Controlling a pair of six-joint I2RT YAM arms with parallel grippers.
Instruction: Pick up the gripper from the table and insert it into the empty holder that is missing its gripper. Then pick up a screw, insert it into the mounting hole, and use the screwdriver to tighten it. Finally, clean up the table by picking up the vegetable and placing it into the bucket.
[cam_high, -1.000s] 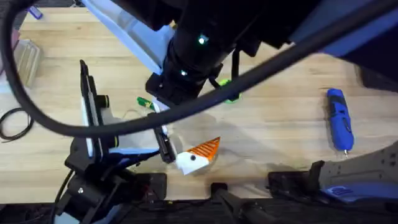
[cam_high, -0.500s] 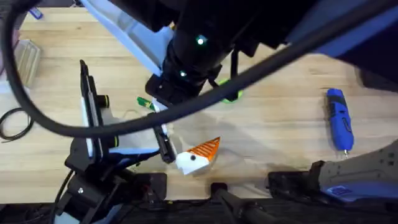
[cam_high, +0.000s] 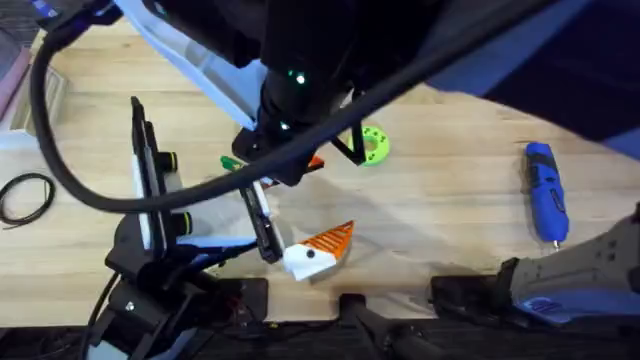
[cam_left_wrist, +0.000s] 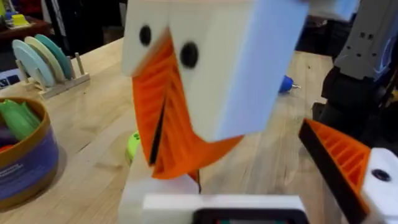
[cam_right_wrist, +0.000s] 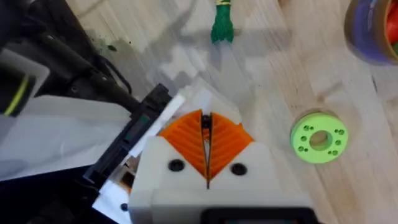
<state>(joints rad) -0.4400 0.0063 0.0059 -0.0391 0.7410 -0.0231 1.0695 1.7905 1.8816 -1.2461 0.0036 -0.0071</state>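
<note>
Overhead, the blue screwdriver (cam_high: 545, 192) lies on the table's (cam_high: 450, 200) right side, long axis running near to far, thin tip toward the near edge. A green disc (cam_high: 373, 144) lies mid-table, and the small vegetable (cam_high: 231, 163) lies beside a dark arm. An orange finger on a white block (cam_high: 318, 248) points right.

Left wrist view: the left gripper (cam_left_wrist: 163, 118) has its orange pads apart. The bucket (cam_left_wrist: 25, 152) holds green pieces.

Right wrist view: the right gripper (cam_right_wrist: 206, 144) is closed, above the table. The vegetable (cam_right_wrist: 222, 23) lies lengthwise beyond it.
</note>
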